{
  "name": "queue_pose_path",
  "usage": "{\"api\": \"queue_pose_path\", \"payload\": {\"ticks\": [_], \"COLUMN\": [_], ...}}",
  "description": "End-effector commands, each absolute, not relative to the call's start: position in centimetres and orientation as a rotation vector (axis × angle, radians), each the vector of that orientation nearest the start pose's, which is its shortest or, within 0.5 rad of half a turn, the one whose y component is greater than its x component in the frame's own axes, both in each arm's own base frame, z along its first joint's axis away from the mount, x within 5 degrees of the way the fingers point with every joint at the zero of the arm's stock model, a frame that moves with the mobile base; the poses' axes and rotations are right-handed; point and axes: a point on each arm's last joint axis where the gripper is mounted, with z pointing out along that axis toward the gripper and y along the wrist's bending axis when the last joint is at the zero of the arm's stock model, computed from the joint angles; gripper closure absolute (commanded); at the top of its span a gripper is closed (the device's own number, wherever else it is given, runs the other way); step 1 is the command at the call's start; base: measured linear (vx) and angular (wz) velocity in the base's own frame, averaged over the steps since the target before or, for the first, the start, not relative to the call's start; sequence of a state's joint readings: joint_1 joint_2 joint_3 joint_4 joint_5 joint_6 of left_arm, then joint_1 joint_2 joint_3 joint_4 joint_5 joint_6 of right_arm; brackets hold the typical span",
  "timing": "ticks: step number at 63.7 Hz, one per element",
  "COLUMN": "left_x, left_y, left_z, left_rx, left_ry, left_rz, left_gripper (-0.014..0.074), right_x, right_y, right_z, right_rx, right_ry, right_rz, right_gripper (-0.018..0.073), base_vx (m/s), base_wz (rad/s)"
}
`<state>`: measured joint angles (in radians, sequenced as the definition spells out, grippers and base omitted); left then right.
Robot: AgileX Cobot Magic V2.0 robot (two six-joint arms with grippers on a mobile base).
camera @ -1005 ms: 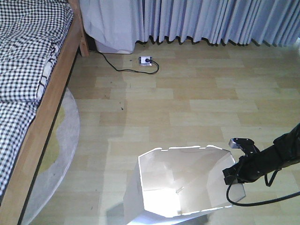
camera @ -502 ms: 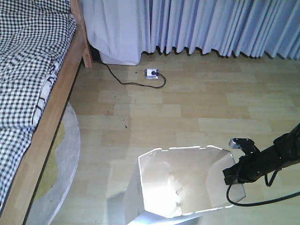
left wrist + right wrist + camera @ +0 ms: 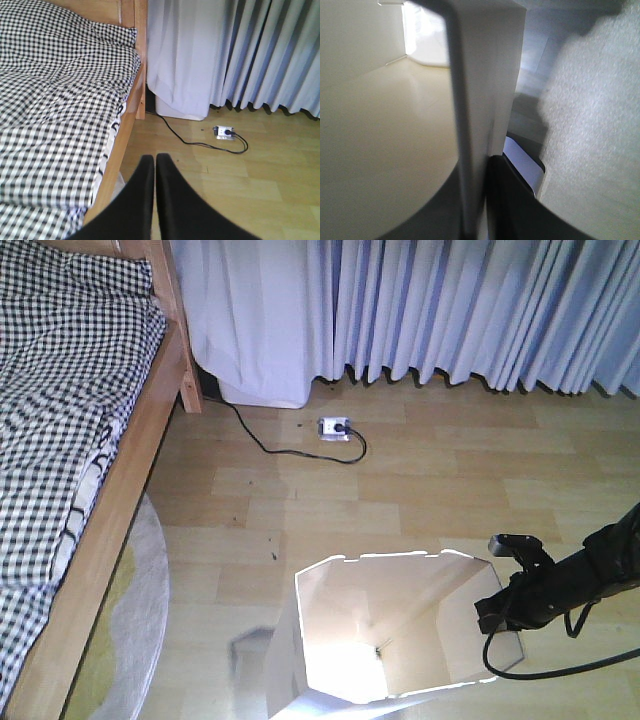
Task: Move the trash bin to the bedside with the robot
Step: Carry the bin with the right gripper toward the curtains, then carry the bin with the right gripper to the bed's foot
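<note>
The white trash bin [image 3: 345,640] is held up off the wooden floor at the bottom centre of the front view, with its cream inside showing. My right gripper [image 3: 497,628] is shut on the bin's right rim. In the right wrist view its jaws [image 3: 476,172] clamp the bin wall [image 3: 480,75], one finger inside and one outside. The bedside is at the left: a light-brown bed frame [image 3: 125,490] with checked bedding [image 3: 60,390]. My left gripper [image 3: 154,159] is shut and empty, held above the floor beside the bed frame [image 3: 117,155].
A grey-and-yellow round rug [image 3: 135,640] lies by the bed. A white power strip [image 3: 335,427] with a black cable lies on the floor near the curtains [image 3: 450,310]. A bed post [image 3: 180,340] stands at the back left.
The whole view has moved forward toward the curtains and bed end; the power strip and bed post sit lower in the frame. The bin and right gripper keep their place in the view.
</note>
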<state>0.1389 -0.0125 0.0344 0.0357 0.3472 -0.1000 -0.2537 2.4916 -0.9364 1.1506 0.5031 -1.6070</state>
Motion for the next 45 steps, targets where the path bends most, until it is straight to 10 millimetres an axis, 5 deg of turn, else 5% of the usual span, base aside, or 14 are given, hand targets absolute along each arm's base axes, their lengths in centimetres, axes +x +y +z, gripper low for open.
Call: {"api": "queue_pose_path", "payload": {"ticks": [1, 45], "left_x": [5.35, 5.35], "left_y": [0.82, 0.82], "left_z": [17.64, 17.64], "left_rx": [-0.191, -0.191], "left_ry": [1.766, 1.766], "left_rz": [0.054, 0.054], "left_gripper": [0.0603, 0.0603], "right_x": [29.81, 29.81], "right_y": [-2.03, -2.02], "right_z": [-3.25, -3.25], "right_rx": [-0.352, -0.352], "right_ry": [2.831, 2.830], "right_rz": [0.979, 0.981], "right_gripper": [0.0566, 0.0566], "base_vx": [0.30, 0.21], "base_wz": [0.03, -0.06]}}
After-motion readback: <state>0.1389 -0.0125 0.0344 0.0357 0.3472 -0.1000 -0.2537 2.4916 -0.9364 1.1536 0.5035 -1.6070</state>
